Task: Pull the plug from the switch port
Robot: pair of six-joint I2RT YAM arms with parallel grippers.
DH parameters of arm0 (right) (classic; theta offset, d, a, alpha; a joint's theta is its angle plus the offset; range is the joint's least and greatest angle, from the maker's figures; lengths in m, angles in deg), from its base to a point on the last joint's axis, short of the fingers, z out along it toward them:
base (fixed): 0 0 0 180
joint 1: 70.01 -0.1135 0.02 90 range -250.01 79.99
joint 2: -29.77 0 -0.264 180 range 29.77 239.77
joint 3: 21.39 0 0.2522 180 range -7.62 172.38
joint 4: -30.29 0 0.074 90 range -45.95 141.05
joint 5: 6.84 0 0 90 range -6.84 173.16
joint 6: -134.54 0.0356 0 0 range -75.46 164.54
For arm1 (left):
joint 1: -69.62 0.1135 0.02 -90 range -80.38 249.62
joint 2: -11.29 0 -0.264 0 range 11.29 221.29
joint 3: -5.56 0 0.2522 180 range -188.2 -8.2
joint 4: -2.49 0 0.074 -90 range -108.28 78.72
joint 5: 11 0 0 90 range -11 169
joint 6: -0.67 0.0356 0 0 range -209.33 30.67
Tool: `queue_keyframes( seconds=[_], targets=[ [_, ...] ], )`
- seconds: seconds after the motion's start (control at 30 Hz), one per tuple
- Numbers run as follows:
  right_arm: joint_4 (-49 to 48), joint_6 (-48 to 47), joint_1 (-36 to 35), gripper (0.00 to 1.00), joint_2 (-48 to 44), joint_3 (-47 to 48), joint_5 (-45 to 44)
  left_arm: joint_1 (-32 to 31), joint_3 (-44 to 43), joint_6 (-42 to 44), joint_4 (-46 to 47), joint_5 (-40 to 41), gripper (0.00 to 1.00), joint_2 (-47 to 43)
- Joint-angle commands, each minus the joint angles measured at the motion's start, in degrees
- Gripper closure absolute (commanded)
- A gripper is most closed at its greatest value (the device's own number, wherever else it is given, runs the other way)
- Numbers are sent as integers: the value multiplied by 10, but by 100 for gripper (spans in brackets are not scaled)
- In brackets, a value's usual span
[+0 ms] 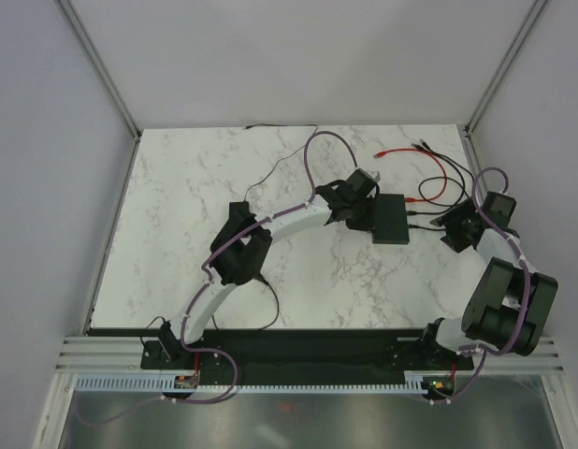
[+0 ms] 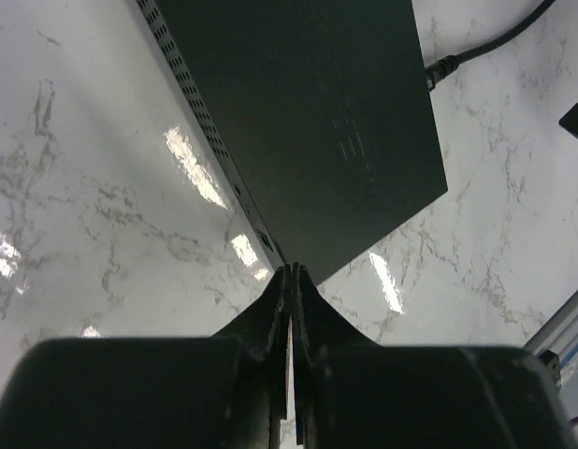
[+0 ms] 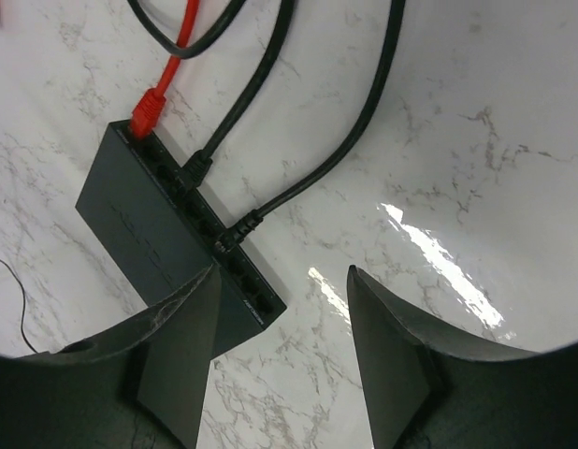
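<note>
From above, I am seeing the black switch (image 1: 394, 223) lying right of centre between my left gripper (image 1: 368, 217) and right gripper (image 1: 446, 224). Left wrist: fingers (image 2: 270, 323) pressing together at the switch's corner. Right wrist: fingers (image 3: 186, 337) standing spread over its ports (image 3: 247, 273), a red plug (image 3: 144, 112) and two black plugs (image 3: 195, 170) sitting in them

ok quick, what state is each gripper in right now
Left gripper: closed, nothing visible between the fingers.
Right gripper: open, holding nothing.

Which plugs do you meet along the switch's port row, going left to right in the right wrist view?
red plug → upper black plug → lower black plug
</note>
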Motion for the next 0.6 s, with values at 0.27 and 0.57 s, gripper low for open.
queue_keyframes(
  seconds=[0.27, 0.57],
  targets=[
    [-116, 31, 9, 36, 23, 2, 39, -16, -123, -33, 28, -55, 98, 100],
    [-176, 61, 9, 37, 55, -9, 63, -33, -73, -24, 90, -23, 98, 61]
  ],
)
